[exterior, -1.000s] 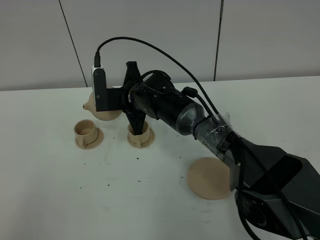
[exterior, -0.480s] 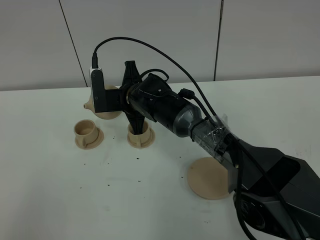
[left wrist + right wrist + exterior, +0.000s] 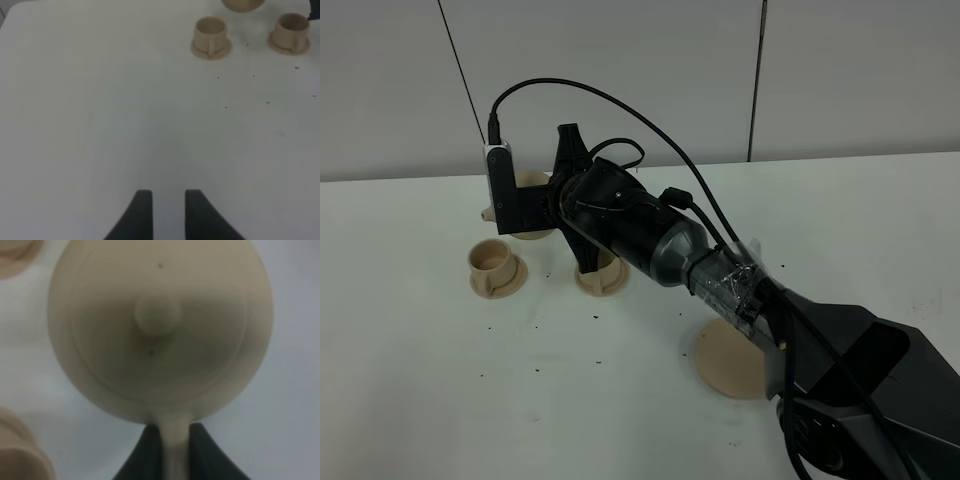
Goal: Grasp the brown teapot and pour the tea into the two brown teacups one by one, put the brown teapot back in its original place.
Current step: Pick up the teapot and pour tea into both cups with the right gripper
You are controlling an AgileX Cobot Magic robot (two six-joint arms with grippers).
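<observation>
left pincer (image 3: 167,196) slightly apart, empty, over bare counter (image 3: 75,125) | left cup (image 3: 492,260), right cup (image 3: 292,27): fill cannot be told | teapot (image 3: 160,325) aloft behind them, clamped in right pincer (image 3: 173,434) | big saucer (image 3: 725,358) vacant: grasp done, return pending

the high camera looks down across the tabletop (image 3: 410,400) toward its far edge. the left wrist camera, low and farther back, shares the teacups (image 3: 210,32). the right wrist camera sits close above the teapot (image 3: 160,330).
</observation>
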